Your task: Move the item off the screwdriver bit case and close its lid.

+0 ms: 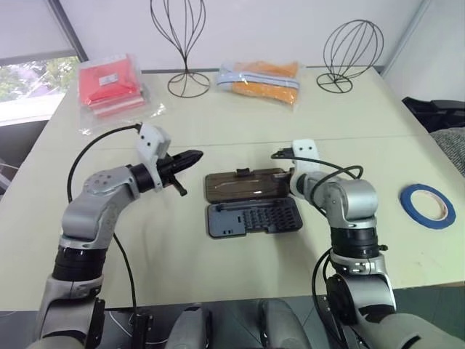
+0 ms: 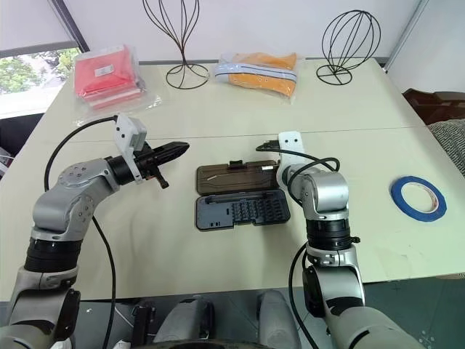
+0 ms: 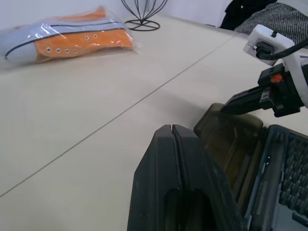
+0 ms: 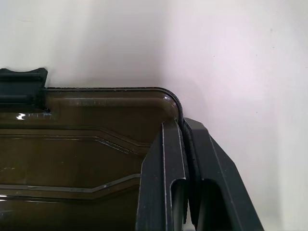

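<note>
Closed right gripper (image 4: 185, 159) pinches the smoky translucent lid (image 4: 82, 144) corner; left gripper (image 1: 190, 158) shut, empty, over matte beige table (image 1: 240, 269).

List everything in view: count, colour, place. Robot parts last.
Blue ring-shaped roll of tape: one, on the table's right side, clear of the case.
Flat dark grey plastic screwdriver bit case: one, table centre, open.
Translucent smoky-brown plastic lid: one, lying flat behind the case.
Red plastic packet: one, far left.
Orange plastic packet: one, far centre.
Black wire stands: two, far edge.
Beige table: one.
Left gripper: shut, held above the table left of the lid.
Right gripper: shut on the lid's right edge.
</note>
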Robot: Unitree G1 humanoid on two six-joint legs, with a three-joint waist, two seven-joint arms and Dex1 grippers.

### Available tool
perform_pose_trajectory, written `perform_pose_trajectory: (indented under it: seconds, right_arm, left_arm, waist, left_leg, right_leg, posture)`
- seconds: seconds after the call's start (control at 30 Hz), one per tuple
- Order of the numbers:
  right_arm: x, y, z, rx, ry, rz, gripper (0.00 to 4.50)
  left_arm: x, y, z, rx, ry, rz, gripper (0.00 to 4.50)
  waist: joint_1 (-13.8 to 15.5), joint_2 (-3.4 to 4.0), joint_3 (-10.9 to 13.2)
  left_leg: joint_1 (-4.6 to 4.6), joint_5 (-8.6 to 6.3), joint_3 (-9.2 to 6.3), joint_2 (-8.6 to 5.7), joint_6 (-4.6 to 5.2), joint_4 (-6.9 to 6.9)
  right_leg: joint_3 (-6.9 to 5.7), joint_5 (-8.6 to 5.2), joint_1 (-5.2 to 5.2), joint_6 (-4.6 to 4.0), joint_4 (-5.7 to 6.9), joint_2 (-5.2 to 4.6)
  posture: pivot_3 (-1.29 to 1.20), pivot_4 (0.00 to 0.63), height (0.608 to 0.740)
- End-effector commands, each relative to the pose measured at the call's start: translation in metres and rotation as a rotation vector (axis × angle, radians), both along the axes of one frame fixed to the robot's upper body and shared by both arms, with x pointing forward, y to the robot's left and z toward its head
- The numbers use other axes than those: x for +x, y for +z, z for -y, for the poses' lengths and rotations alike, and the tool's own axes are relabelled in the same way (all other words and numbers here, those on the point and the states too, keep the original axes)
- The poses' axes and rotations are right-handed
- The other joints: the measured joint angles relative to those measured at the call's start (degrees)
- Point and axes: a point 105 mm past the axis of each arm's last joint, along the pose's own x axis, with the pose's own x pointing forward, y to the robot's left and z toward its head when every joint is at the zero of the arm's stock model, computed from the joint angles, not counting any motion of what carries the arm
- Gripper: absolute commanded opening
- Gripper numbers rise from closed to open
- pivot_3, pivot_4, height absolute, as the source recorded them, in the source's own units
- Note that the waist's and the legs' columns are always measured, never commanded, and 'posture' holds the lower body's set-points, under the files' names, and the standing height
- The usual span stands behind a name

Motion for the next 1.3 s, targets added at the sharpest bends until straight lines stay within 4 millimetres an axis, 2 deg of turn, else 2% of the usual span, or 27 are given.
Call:
perform_pose_trajectory:
  seconds: [0.03,0.23,0.4,0.73,0.97,1.3]
  right_arm:
    - [-0.011,0.002,-0.012,0.004,0.054,-0.002,0.02]
    - [-0.027,0.008,-0.012,0.038,0.031,-0.033,0.02]
    - [-0.031,0.013,-0.003,0.087,-0.083,-0.030,0.02]
    - [-0.043,0.006,0.013,0.124,-0.256,-0.022,0.02]
    - [-0.050,0.001,0.013,0.122,-0.245,-0.019,0.02]
    - [-0.051,0.006,-0.006,0.143,-0.101,-0.002,0.02]
  left_arm:
    - [-0.003,0.016,-0.002,-0.009,0.002,0.061,0.00]
    - [-0.003,0.015,-0.002,-0.007,0.000,0.058,0.00]
    - [-0.003,0.014,-0.001,-0.006,-0.005,0.054,0.00]
    - [-0.002,0.013,0.002,-0.005,-0.018,0.048,0.00]
    - [-0.001,0.013,0.002,0.000,-0.020,0.048,0.00]
    - [-0.001,0.013,0.001,0.006,-0.019,0.054,0.00]
  waist:
    - [0.02,0.00,0.00]
    - [0.02,0.00,0.00]
    - [0.03,0.00,0.00]
    - [0.09,0.00,0.00]
    - [0.05,0.00,0.00]
    - [-0.01,0.00,0.00]
  left_leg:
    - [0.00,0.00,-0.01,0.00,0.00,-0.01]
    - [0.00,0.00,-0.01,0.00,0.00,-0.01]
    - [0.00,0.00,0.00,0.00,0.00,-0.01]
    - [-0.01,0.02,0.01,0.00,-0.04,-0.01]
    - [-0.01,0.02,0.01,0.00,-0.04,-0.02]
    - [-0.01,0.02,0.01,0.00,-0.03,-0.02]
  right_leg:
    - [0.00,0.00,-0.01,0.00,0.01,0.00]
    - [0.00,0.00,-0.04,0.00,0.07,0.00]
    - [0.00,0.00,-0.15,0.00,0.27,0.00]
    - [0.01,0.00,-0.19,0.00,0.34,0.00]
    - [0.01,0.00,-0.20,0.00,0.34,0.00]
    - [0.01,0.00,-0.20,0.00,0.33,0.00]
  posture:
    - [0.00,0.150,0.740]
    - [0.00,0.150,0.740]
    - [0.00,0.150,0.740]
    - [0.00,0.150,0.740]
    - [0.00,0.150,0.740]
    - [0.00,0.150,0.740]
